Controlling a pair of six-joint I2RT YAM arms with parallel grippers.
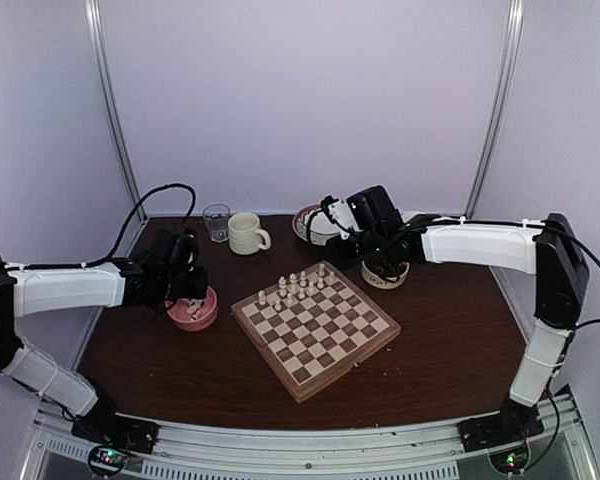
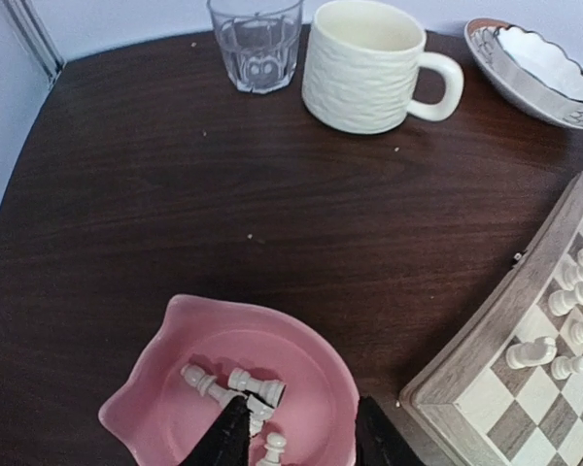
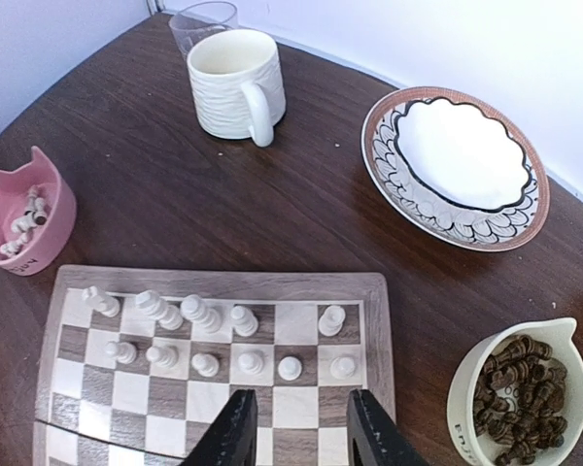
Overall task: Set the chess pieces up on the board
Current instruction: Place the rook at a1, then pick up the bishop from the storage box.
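The board (image 1: 325, 340) lies in the middle of the table, turned at an angle. Two rows of cream chess pieces (image 3: 204, 316) stand along its far edge (image 1: 300, 285). More chess pieces (image 2: 257, 386) lie on their sides in a pink bowl (image 2: 175, 320) left of the board. My left gripper (image 2: 301, 442) hovers above that bowl, open. Its left finger (image 2: 223, 437) is above the lying pieces, its right finger is by the bowl's rim, and a pawn (image 2: 272, 449) lies below them. My right gripper (image 3: 301, 437) hovers open over the board's far right corner, holding nothing.
A cream bowl (image 3: 520, 388) of dark pieces sits right of the board. A ribbed cream mug (image 1: 246, 233), a clear glass (image 1: 217, 222) and a patterned dish (image 3: 457, 165) stand along the back of the dark wooden table.
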